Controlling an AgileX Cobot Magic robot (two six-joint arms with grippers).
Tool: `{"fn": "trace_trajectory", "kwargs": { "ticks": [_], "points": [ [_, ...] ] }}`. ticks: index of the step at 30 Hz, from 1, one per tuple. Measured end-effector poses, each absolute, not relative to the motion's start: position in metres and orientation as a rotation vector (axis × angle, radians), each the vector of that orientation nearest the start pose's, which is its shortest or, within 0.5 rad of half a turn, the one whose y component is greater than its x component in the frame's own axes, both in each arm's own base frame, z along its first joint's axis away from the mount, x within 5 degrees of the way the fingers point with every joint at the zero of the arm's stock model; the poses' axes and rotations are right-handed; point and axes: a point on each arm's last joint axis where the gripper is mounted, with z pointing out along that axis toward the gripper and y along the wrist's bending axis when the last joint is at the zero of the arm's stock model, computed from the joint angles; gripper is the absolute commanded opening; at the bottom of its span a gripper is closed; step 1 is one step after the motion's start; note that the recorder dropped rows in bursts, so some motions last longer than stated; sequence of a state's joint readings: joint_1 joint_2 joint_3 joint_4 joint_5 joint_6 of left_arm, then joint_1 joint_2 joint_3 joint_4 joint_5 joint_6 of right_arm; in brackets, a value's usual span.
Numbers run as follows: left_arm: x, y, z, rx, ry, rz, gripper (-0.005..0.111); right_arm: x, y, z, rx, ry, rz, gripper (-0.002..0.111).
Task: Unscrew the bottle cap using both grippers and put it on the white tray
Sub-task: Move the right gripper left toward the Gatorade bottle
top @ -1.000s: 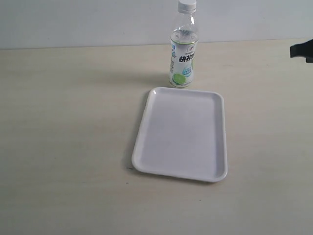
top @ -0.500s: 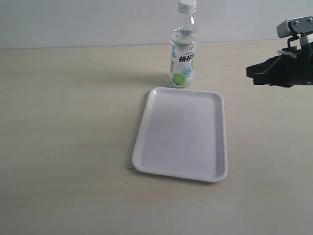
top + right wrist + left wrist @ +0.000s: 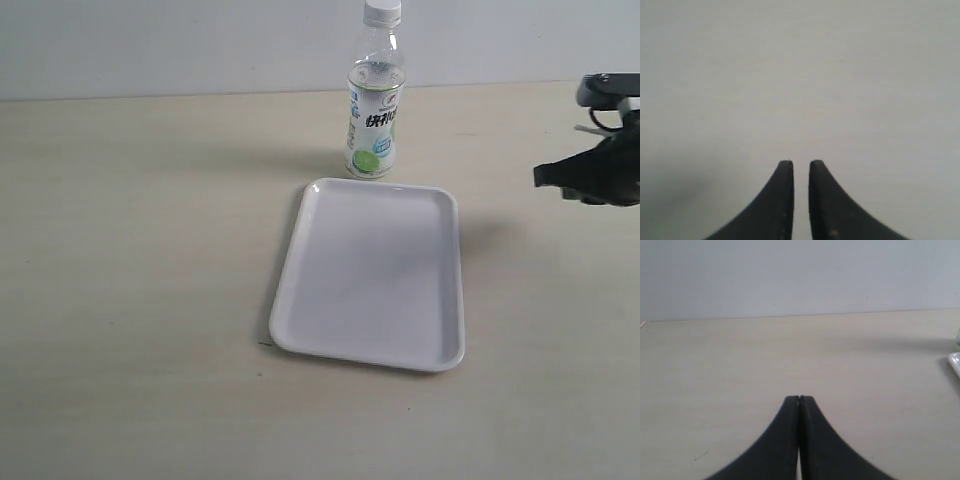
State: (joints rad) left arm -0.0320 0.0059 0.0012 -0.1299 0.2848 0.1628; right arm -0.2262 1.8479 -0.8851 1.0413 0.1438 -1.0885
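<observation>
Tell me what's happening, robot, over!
Left gripper shut, empty. Right gripper barely open, empty. Bottle cap on bottle, upright beyond white tray. Nothing in the way.

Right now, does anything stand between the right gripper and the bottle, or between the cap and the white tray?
Nothing visible does. Only bare table separates the right gripper from the bottle, and the white tray lies right beside the bottle, bottle cap on top.
</observation>
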Motion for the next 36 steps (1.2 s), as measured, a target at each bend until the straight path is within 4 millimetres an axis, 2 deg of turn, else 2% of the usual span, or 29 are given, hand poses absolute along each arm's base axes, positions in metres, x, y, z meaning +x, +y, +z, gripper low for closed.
{"fn": "trace_trajectory", "kwargs": {
  "ticks": [4, 7, 10, 12, 16, 19, 22, 24, 27, 30, 32, 36],
  "points": [
    [0.055, -0.005, 0.187, 0.088, 1.771, -0.028, 0.0, 0.336, -0.091, 0.133, 0.499, 2.375, -0.104, 0.0],
    [0.055, -0.005, 0.187, 0.09, 1.771, -0.027, 0.0, 0.324, -0.103, 0.128, 0.747, 2.235, -0.175, 0.0],
    [0.055, -0.005, 0.187, 0.09, 1.771, -0.027, 0.0, 0.31, -0.108, 0.125, 0.817, 2.124, -0.22, 0.0],
    [0.055, -0.005, 0.187, 0.09, 1.771, -0.027, 0.0, 0.305, -0.103, 0.124, 0.735, 2.07, -0.191, 0.0],
    [0.055, -0.005, 0.187, 0.09, 1.771, -0.027, 0.0, 0.311, -0.077, 0.132, 0.35, 1.989, 0.053, 0.0],
    [0.055, -0.005, 0.187, 0.09, 1.771, -0.027, 0.0, 0.313, -0.053, 0.136, 0.079, 1.992, 0.255, 0.0],
    [0.055, -0.005, 0.187, 0.09, 1.771, -0.027, 0.0, 0.31, -0.039, 0.134, -0.144, 2.032, 0.349, 0.0],
    [0.055, -0.005, 0.187, 0.09, 1.771, -0.027, 0.0, 0.306, -0.033, 0.131, -0.244, 2.055, 0.376, 0.004],
    [0.055, -0.005, 0.187, 0.09, 1.771, -0.027, 0.0, 0.303, -0.03, 0.129, -0.318, 2.081, 0.389, 0.023],
    [0.055, -0.005, 0.187, 0.09, 1.771, -0.027, 0.0, 0.302, -0.03, 0.128, -0.321, 2.097, 0.391, 0.045],
    [0.055, -0.005, 0.187, 0.09, 1.771, -0.027, 0.0, 0.303, -0.03, 0.128, -0.32, 2.092, 0.394, 0.054],
    [0.055, -0.005, 0.187, 0.09, 1.771, -0.027, 0.0, 0.306, -0.029, 0.131, -0.271, 2.033, 0.432, 0.061]
  ]
}}
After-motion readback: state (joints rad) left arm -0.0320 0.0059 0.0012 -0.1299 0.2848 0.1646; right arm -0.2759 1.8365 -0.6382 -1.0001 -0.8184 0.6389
